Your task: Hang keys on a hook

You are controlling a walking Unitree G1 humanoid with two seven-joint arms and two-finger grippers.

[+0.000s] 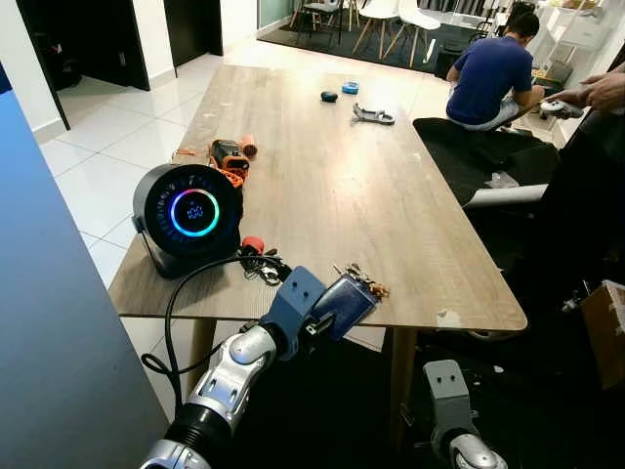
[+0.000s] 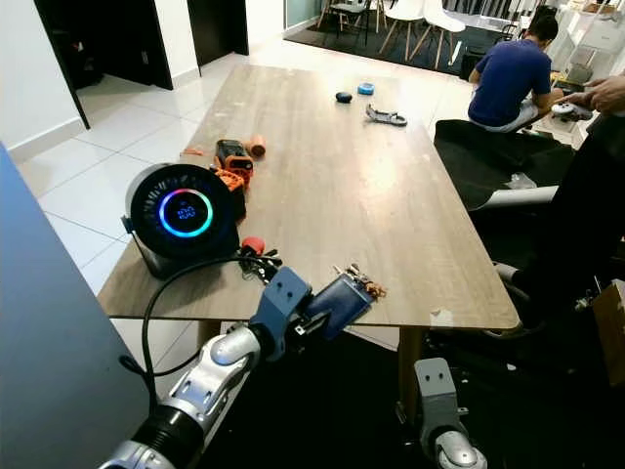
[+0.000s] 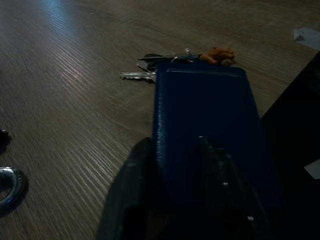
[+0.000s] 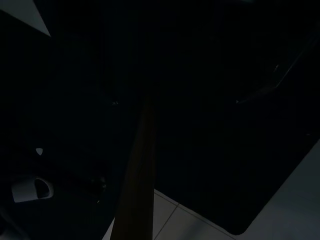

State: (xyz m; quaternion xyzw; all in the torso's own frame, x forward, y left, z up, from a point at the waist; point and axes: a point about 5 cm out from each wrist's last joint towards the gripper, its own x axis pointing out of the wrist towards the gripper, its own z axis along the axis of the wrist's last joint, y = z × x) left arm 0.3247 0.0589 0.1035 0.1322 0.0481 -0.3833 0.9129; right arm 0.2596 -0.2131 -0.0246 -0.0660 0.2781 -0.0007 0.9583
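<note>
1. Table (image 1: 332, 186): wooden, with a round fan (image 1: 187, 217) at its near left corner.
2. Left gripper (image 1: 344, 305): over the near edge, its jaws parted over a blue pouch (image 3: 205, 125).
3. Keys (image 3: 150, 70): at the pouch's far end, resting on the table.
4. Step, as I judge it: pick-up. Next comes lifting and finding a hook.
5. Right arm (image 1: 451, 415): idle below the table; whether its jaws are spread or closed I cannot tell.

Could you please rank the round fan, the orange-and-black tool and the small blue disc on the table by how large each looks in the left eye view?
1. Round fan, largest.
2. Orange-and-black tool.
3. Small blue disc, smallest, though it lies farthest from the camera, so its true size is unsure.
</note>
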